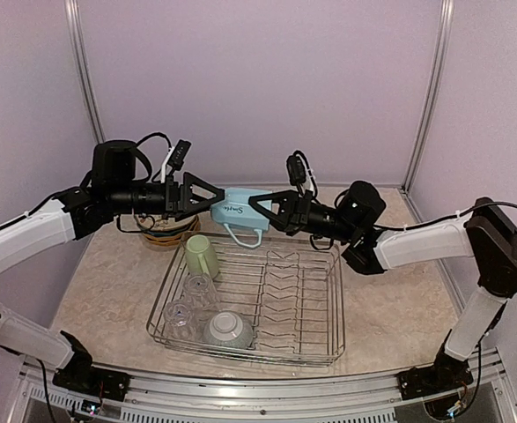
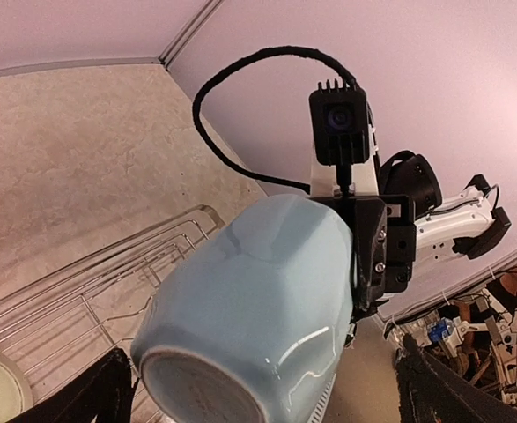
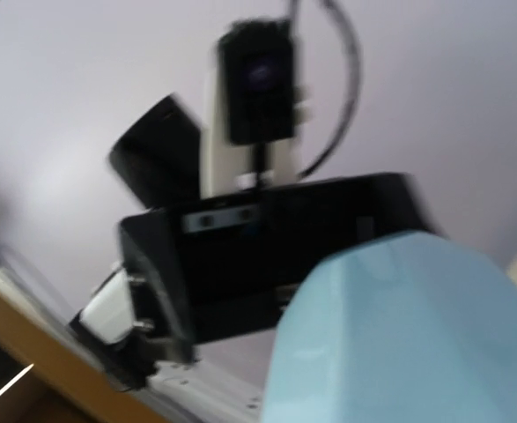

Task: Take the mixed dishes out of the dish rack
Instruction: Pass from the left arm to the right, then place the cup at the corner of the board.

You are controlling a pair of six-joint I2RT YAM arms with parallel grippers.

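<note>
The light blue mug (image 1: 239,212) hangs on its side in the air above the back edge of the dish rack (image 1: 320,291), between my two grippers. My right gripper (image 1: 260,208) is shut on the mug's mouth end; it also shows in the left wrist view (image 2: 368,256). My left gripper (image 1: 207,202) is open around the mug's base end, its fingers (image 2: 108,392) spread wide on either side of the mug (image 2: 258,308). In the right wrist view the mug (image 3: 408,344) fills the lower right and my own fingers are hidden.
In the rack's left part stand a pale green mug (image 1: 202,256), two clear glasses (image 1: 198,289), (image 1: 179,315) and an upturned grey-green bowl (image 1: 229,330). A stack of plates (image 1: 166,234) sits on the table behind the rack's left corner. Walls close in at the back and sides.
</note>
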